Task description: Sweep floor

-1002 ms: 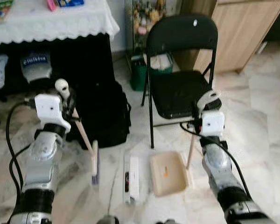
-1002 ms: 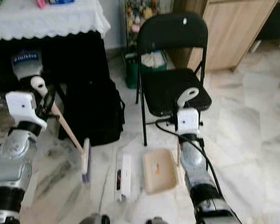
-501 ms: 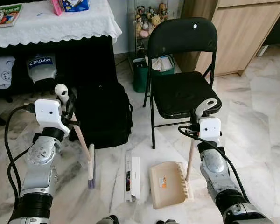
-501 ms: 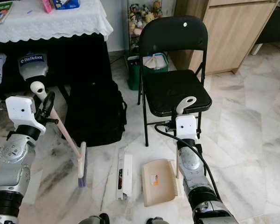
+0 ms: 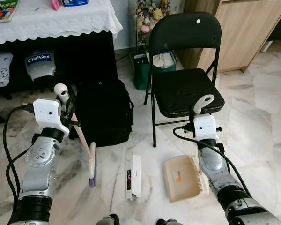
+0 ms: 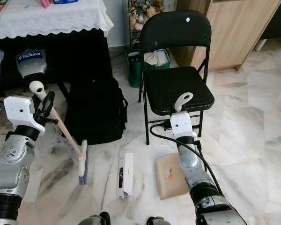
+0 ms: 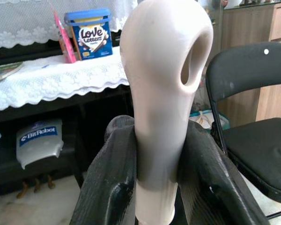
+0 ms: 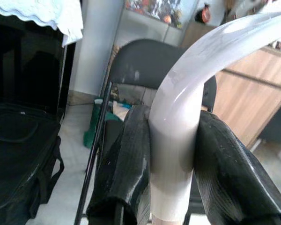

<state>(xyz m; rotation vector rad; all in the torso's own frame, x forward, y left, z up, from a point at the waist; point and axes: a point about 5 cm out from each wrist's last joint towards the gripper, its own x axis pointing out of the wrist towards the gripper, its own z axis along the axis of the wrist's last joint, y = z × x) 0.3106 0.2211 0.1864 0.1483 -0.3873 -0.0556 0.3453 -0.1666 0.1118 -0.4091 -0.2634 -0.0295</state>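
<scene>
Jaws on both arms are clamped on tool handles: the left gripper (image 7: 154,187) grips the pale broom (image 5: 91,161) near its looped top, and the right gripper (image 8: 173,187) grips the curved handle of the dustpan (image 5: 183,177).

Nearest the robot, a white box (image 5: 132,177) lies on the marble floor (image 5: 262,131), its long axis running away from the robot. It sits between the two tools: the broom head rests on the floor just to its left, the dustpan lies flat to its right, apart from it. The broom's shaft slants down and rightward from the left gripper, though the dustpan is the nearer tool to the box. Judging from this, a rightward sweep by the left arm would push the box toward the pan.

Farther off stand a black bag (image 5: 103,112) and a black folding chair (image 5: 185,84); beyond them is a cloth-covered bench (image 5: 47,21).
</scene>
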